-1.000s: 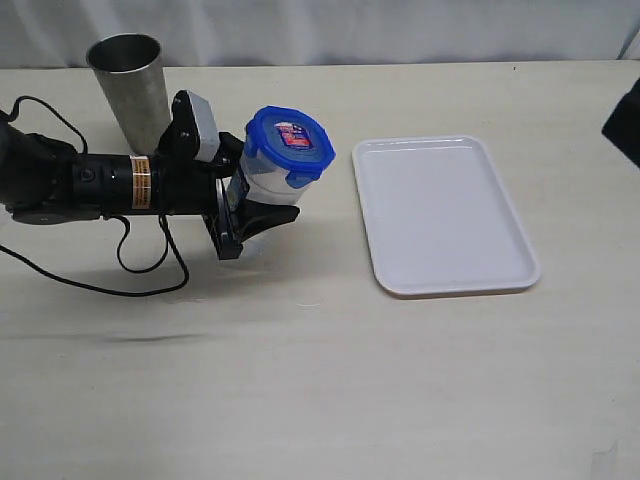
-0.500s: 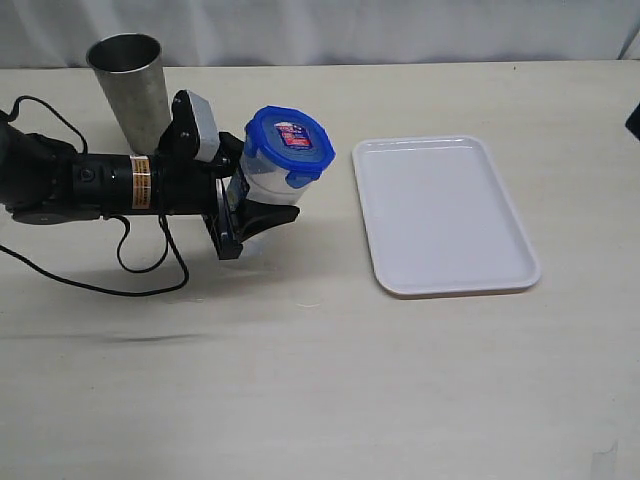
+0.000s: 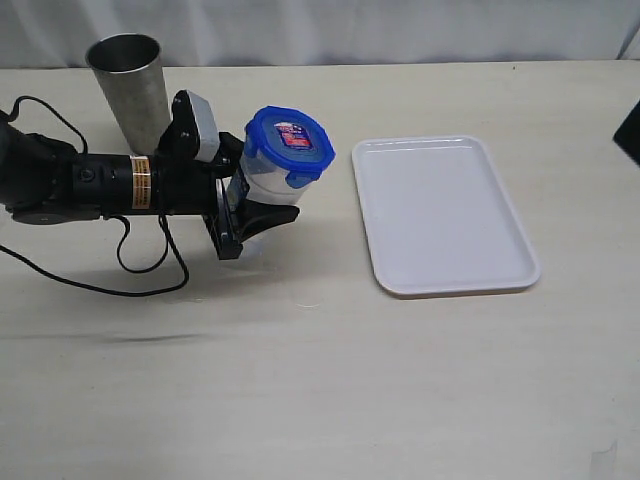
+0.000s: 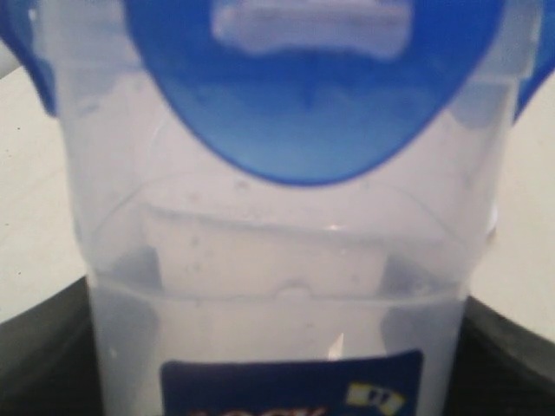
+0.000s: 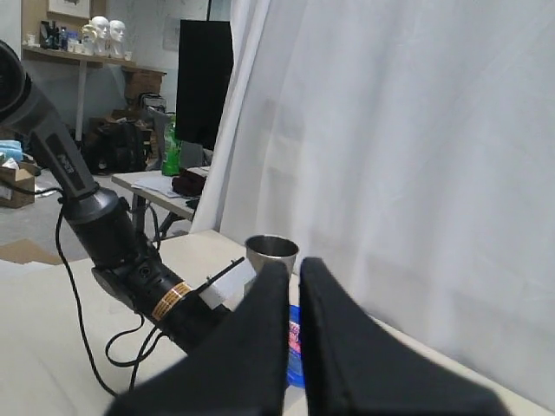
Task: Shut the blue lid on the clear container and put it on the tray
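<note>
Steel cup (image 3: pixel 128 88) upright on table (image 3: pixel 320 380); white curtain (image 3: pixel 400 28) behind

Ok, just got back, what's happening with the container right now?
The left pincer grips the clear container, which has the blue lid on top. In the exterior view it is beside the steel cup and left of the tray, not on it yet. The right pincer is shut, holds nothing and sits off to the side.
</note>
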`<state>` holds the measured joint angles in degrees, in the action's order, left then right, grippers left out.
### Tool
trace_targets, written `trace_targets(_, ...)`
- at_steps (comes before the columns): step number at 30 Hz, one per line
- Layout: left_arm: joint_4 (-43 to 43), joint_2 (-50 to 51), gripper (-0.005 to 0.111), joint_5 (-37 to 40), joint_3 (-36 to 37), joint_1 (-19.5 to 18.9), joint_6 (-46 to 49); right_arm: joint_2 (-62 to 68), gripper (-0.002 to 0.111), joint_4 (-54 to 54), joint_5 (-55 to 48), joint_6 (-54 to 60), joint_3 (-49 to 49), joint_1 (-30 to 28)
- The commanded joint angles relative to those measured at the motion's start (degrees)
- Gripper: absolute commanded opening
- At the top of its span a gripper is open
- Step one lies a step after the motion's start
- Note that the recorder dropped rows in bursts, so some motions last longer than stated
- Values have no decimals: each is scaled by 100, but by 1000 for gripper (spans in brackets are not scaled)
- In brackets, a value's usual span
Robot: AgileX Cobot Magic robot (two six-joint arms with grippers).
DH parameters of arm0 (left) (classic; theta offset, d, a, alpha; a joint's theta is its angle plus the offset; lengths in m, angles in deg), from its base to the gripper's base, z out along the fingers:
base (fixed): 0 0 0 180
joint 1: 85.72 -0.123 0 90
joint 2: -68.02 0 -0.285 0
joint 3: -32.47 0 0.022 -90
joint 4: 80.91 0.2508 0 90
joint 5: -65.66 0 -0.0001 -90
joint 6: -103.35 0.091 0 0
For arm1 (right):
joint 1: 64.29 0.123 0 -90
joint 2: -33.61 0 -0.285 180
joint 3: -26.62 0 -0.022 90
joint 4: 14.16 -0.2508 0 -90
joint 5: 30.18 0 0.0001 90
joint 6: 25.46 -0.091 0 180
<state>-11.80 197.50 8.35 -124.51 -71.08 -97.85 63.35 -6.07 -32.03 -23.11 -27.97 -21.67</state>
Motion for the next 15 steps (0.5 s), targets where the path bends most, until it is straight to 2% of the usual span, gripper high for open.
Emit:
trace_targets(1, -65, -102, 0, -177, 6, 9, 1, -73, 5, -13, 184, 1, -503, -278)
trace_targets(8, -78, -102, 0, -177, 6, 9, 1, -899, 5, -171, 184, 1, -1295, -1133)
trace_targets(15, -78, -102, 0, -164, 6, 9, 1, -2195, 5, -630, 184, -12, -1707, -2291)
